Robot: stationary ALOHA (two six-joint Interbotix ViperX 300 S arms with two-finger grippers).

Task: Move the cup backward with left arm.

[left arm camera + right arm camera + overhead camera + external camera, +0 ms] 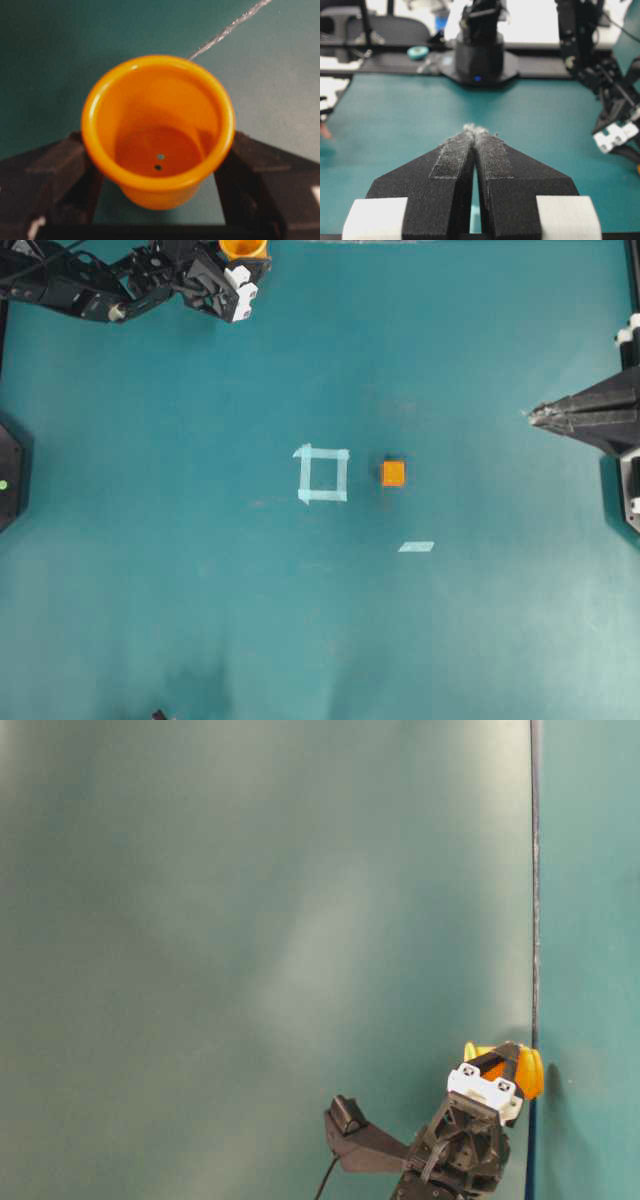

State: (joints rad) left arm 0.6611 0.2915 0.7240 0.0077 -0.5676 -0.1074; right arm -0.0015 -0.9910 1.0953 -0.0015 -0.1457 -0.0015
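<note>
The orange-yellow cup (243,248) stands at the far top edge of the overhead view, left of centre. My left gripper (240,262) is closed around it. In the left wrist view the cup (157,125) is upright with its mouth open, and the two black fingers (65,170) press against its sides, so the gripper (157,142) is shut on it. The table-level view shows the cup (528,1070) in the gripper at the table's edge line. My right gripper (530,416) is shut and empty at the right side; its pads meet in the right wrist view (476,130).
A small orange cube (393,473) sits near the table's middle, just right of a pale tape square (323,474). A loose strip of tape (416,546) lies below the cube. The left arm's base (480,55) shows across the table.
</note>
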